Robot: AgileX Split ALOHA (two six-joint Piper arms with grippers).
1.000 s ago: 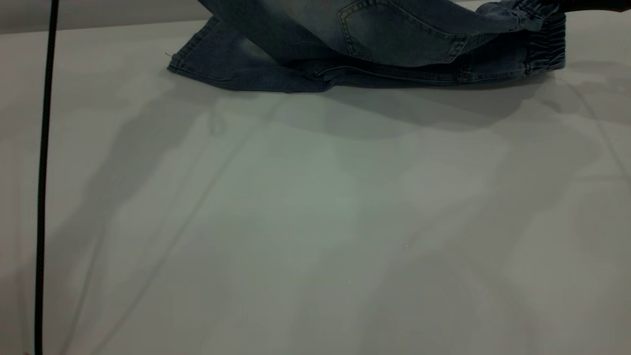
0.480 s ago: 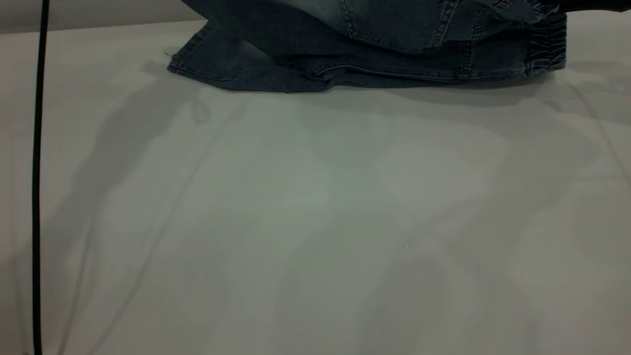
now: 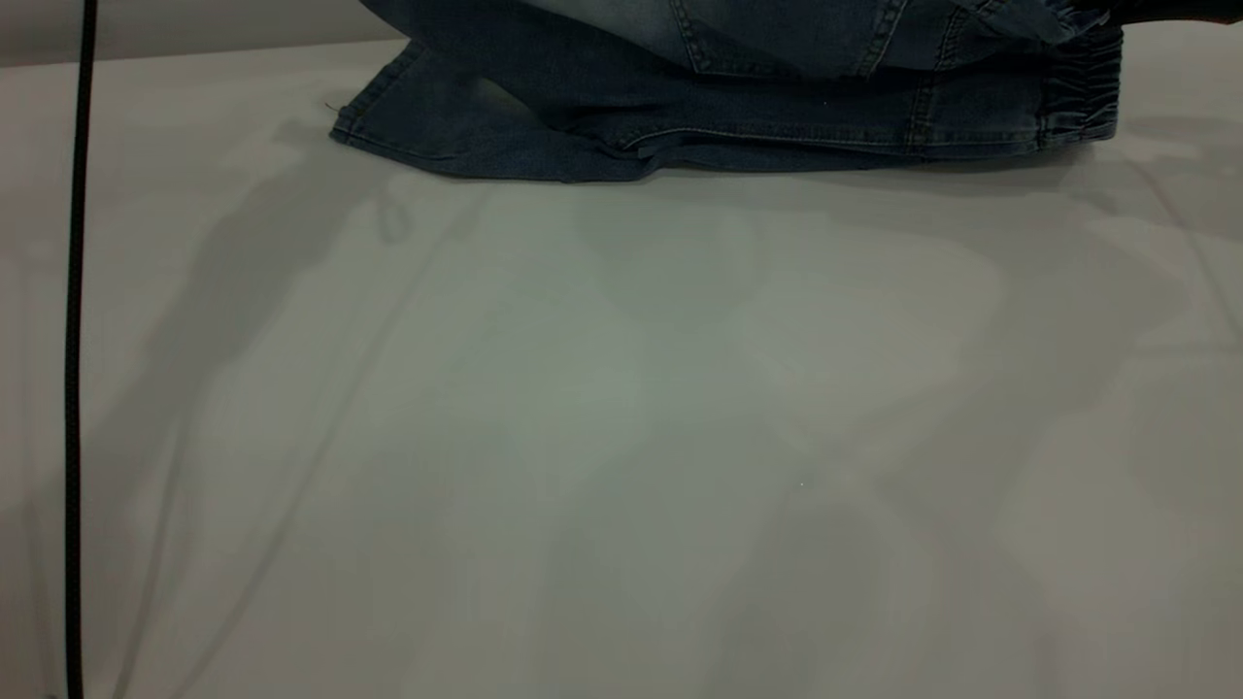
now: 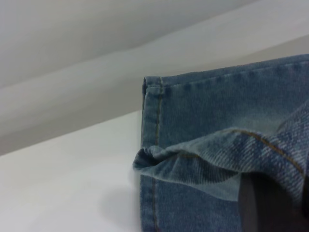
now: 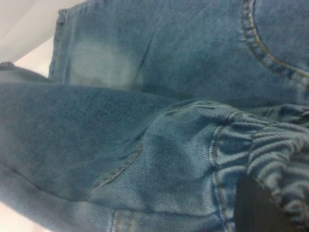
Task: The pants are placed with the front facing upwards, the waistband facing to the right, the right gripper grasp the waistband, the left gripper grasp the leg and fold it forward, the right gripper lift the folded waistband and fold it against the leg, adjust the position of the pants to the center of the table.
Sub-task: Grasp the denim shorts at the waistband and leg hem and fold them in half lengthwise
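Pants (image 3: 680,126) at table (image 3: 621,437) far edge; left gripper (image 4: 270,205) pinches leg hem, right gripper (image 5: 258,208) pinches waistband (image 5: 270,159).

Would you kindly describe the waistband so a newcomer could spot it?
Find the pants at the far edge of the table. Follow them to their right end: the waistband is the darker, ruched elastic strip there, unlike the smooth denim beside it.

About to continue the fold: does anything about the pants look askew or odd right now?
Nothing is damaged. The pants sit at the far edge of the table, not its center, with the upper layer lifted off the lower one. In the left wrist view the leg hem is bunched where the left claw holds it.
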